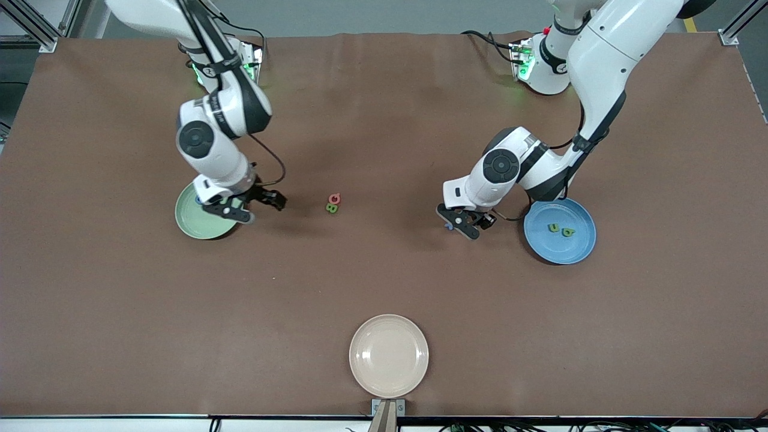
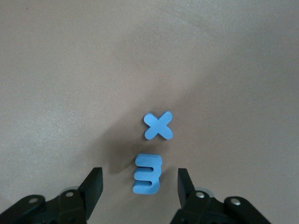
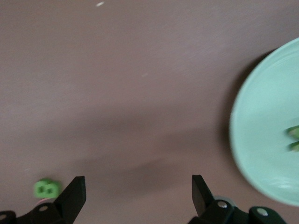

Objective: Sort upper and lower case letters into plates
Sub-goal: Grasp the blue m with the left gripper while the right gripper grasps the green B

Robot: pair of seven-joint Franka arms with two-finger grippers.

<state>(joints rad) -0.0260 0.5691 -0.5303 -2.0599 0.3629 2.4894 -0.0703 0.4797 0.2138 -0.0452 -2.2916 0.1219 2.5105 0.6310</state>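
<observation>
Brown matte table covering [image 1: 384, 276] carries three round shallow plates. The pale mint green plate [image 1: 191, 221] lies toward the right arm's end, and the right gripper [image 1: 249, 207] hangs over its edge with its jaws spread wide and nothing between them. In the right wrist view a bit of green piece [image 3: 293, 138] shows in that plate at the picture's edge; its shape cannot be told.

At mid-table, a small red-pink letter piece [image 1: 335, 198] and a chunky green letter B [image 1: 332, 208] sit touching each other, the green one nearer the front camera.

The medium blue plate [image 1: 570, 246] lies toward the left arm's end and holds two green letter pieces [image 1: 560, 230] just beside each other. The left gripper [image 1: 461, 227] is low over the bare table beside this plate, its fingers [image 2: 93, 186] partly open on either side of a blue letter m [image 2: 147, 175], not touching it. A blue letter x [image 2: 158, 126] lies near the m, apart from it.

The cream-beige plate [image 1: 389, 355] sits nearest the front camera.
</observation>
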